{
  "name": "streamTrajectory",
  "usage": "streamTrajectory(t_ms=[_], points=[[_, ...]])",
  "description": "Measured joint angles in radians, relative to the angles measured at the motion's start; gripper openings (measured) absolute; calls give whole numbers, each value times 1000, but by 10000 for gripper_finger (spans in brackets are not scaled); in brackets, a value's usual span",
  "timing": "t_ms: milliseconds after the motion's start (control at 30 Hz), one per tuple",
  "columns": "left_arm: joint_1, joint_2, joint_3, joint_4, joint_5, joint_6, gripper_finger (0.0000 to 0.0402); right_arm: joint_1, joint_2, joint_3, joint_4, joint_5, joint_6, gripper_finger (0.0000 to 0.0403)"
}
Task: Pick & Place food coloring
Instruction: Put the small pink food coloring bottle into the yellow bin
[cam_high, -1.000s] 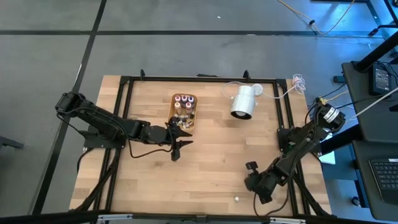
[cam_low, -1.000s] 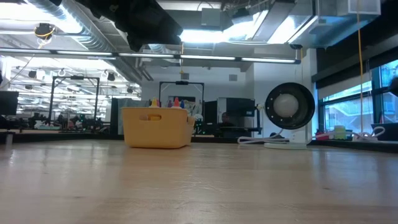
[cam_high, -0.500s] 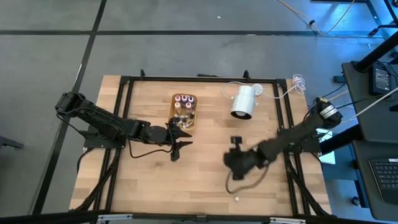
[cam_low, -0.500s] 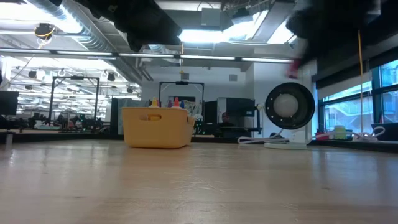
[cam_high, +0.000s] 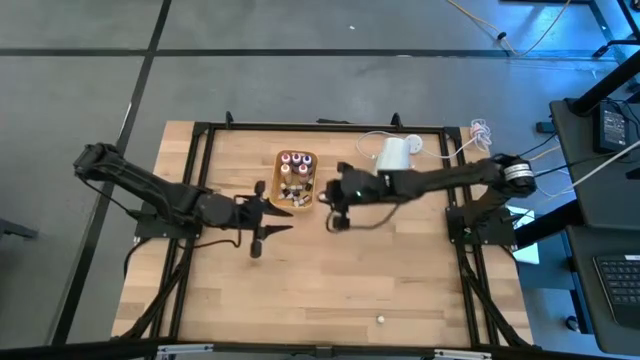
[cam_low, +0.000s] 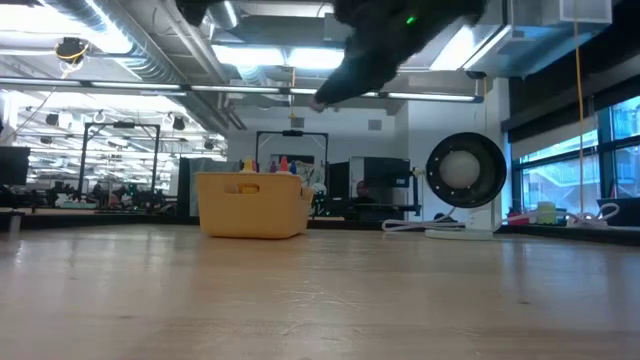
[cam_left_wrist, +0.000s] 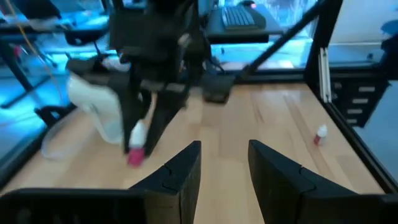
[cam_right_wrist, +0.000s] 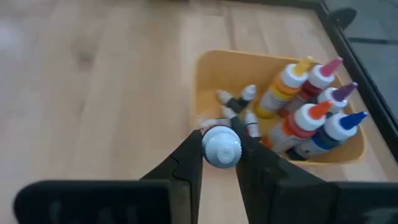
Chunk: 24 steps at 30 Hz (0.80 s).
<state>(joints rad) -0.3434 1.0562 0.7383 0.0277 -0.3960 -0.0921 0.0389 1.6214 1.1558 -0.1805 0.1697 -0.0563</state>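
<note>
An orange tray (cam_high: 309, 161) at the table's far middle holds several food coloring bottles (cam_right_wrist: 308, 118). My right gripper (cam_high: 333, 222) hangs just right of the tray's near end, above the table, shut on one small food coloring bottle (cam_right_wrist: 221, 147) with a white top and a pink lower end (cam_left_wrist: 134, 157). My left gripper (cam_high: 277, 214) hovers left of it, near the tray's near end, open with nothing between its fingers (cam_left_wrist: 180, 177). Another tiny bottle (cam_high: 381, 319) lies on the table near the front edge. My right gripper pinches the small bottle between its two fingers, at their free ends (cam_left_wrist: 138, 133). The fingers slant down from the table's right. The bottle's white top (cam_right_wrist: 221, 147) faces back toward the wrist and its pink end points down. It is lifted clear of the table.
A large white cylinder (cam_high: 393, 155) with a white cable lies right of the tray at the far side. A black frame (cam_high: 203, 130) runs round the wooden tabletop. The near half of the table holds only the lone bottle.
My right gripper has swung from the table's near right corner toward the far left and up, to the tray's near end, staying shut on the small bottle. My left gripper has drawn back a little toward the table's left edge and risen, still open.
</note>
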Motion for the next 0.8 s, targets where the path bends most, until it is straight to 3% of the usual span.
streamTrajectory(t_ms=[267,500,800], points=[[-5,-26,0,-3,-9,27,128,-128,193,160,2,-94,-29,82],[-4,-20,0,-10,-10,27,130,-172,386,323,-150,-94,-66,82],[-4,-20,0,-20,-10,27,132,-185,469,345,-156,-96,-80,83]])
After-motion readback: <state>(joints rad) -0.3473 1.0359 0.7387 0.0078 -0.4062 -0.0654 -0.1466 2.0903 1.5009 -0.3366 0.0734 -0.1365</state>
